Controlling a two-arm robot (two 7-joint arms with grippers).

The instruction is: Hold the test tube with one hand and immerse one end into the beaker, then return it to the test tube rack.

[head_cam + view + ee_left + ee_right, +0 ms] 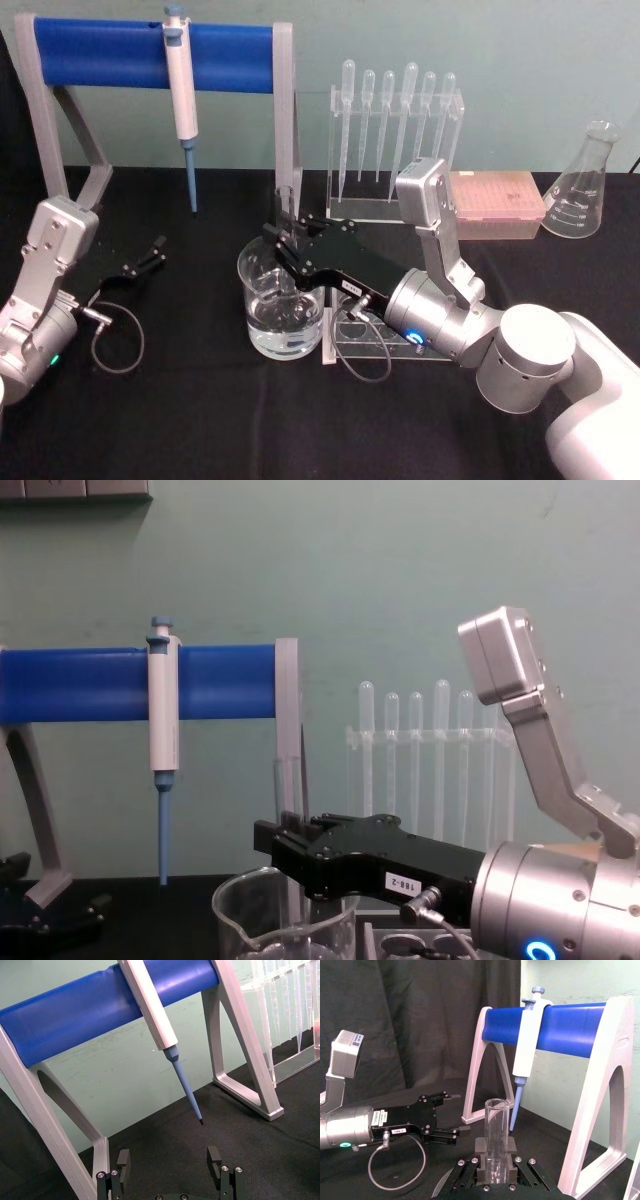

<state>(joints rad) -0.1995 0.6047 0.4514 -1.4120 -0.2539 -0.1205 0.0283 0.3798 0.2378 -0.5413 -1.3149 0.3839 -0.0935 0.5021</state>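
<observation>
The test tube (285, 205) stands upright with my right gripper (287, 243) shut on its middle. Its lower part reaches down inside the beaker (283, 318), a wide clear glass with water in it, at the table's centre. From the chest, the test tube (288, 800) rises above the right gripper (292, 846) and the beaker (240, 908) below. In the right wrist view the test tube (496, 1130) is clamped between the black fingers (481, 1147). My left gripper (152, 253) rests open at the left of the table, and the left wrist view shows that left gripper (170, 1164) holding nothing.
A white-and-blue pipettor (183, 100) hangs on a blue-barred stand (100, 52) at the back left. Behind the beaker is a clear rack of plastic pipettes (395, 120). A pink tip box (497, 203) and a conical flask (582, 185) sit back right. A low clear rack (370, 350) lies under my right arm.
</observation>
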